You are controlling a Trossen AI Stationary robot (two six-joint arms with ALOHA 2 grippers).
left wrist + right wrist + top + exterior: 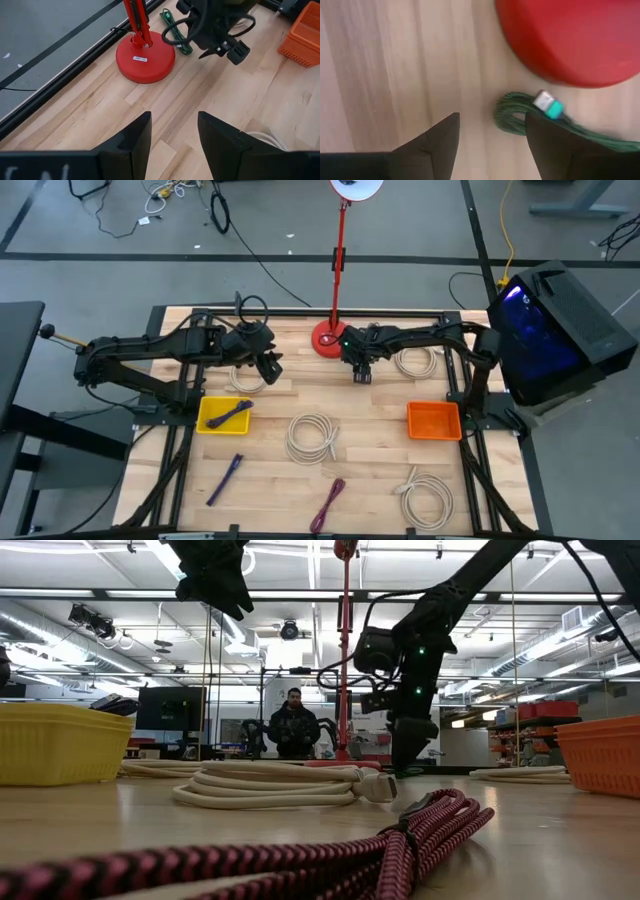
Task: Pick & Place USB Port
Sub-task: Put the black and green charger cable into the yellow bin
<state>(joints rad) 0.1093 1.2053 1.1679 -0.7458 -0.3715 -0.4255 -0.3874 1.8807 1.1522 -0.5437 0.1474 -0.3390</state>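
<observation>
The right gripper (490,145) hung low over the far middle of the wooden desk (380,450), its 2 dark fingers spread and holding nothing. The dark green coiled USB cable with a silver and teal plug (540,117) lay just ahead of those fingertips, touching or nearly touching the round red lamp base (570,40). Its bundle ran roughly along the curve of the base, so its long axis seemed to lie across the gap between the fingers rather than in line with them, though its far end ran out of the right wrist view.

The right arm was plainly the nearer 1. The left gripper (172,132), also spread and empty, hovered high over the far left part of the desk, well apart from the cable.

Room looked tight on the lamp side: 1 finger would likely have to slip between cable and base. Bare wood lay open on the near side. The orange plastic bin (433,421) stood by the desk's right edge and the yellow plastic bin (223,415) by the left edge.
</observation>
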